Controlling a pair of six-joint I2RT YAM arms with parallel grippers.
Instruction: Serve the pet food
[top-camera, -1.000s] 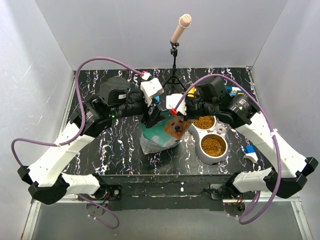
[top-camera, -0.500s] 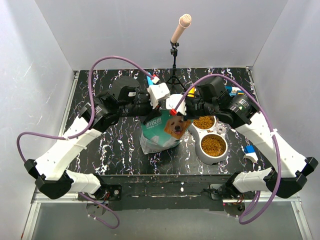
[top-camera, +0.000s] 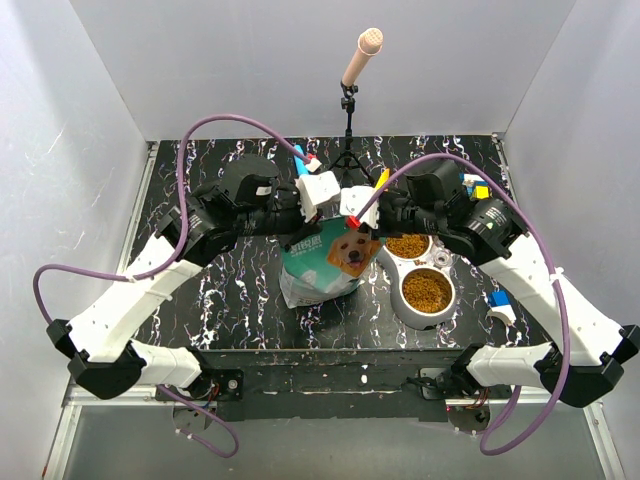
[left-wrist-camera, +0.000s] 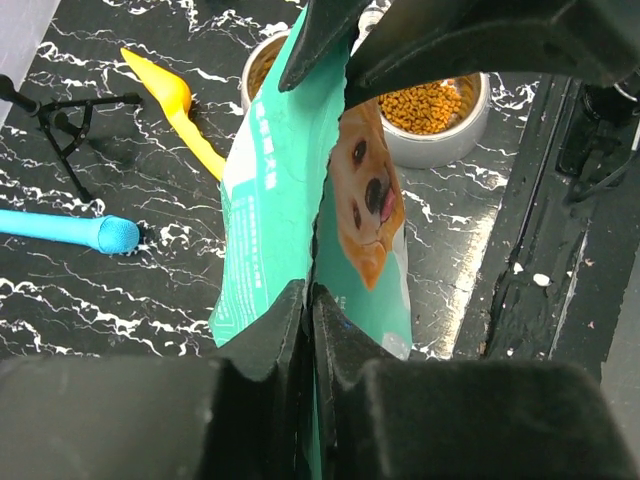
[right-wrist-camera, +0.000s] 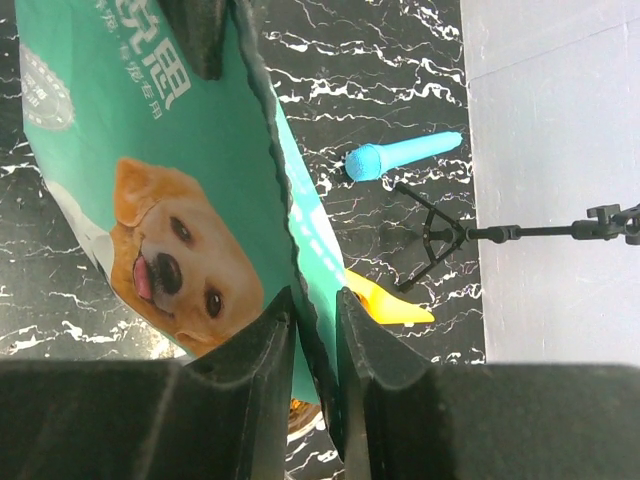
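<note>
Left arm (top-camera: 140, 290), right arm (top-camera: 540, 285) reach inward; left jaws clamped, right jaws slightly open.

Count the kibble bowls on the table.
2. The nearer bowl sits right of the dog food bag; the farther bowl is just behind it, partly under the right arm.

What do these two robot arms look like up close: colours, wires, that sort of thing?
The left arm and right arm are built from white shell segments joined by black joint housings. A purple cable loops along each one. A small white camera box sits at each wrist. The fingers are matte black and angular.
</note>
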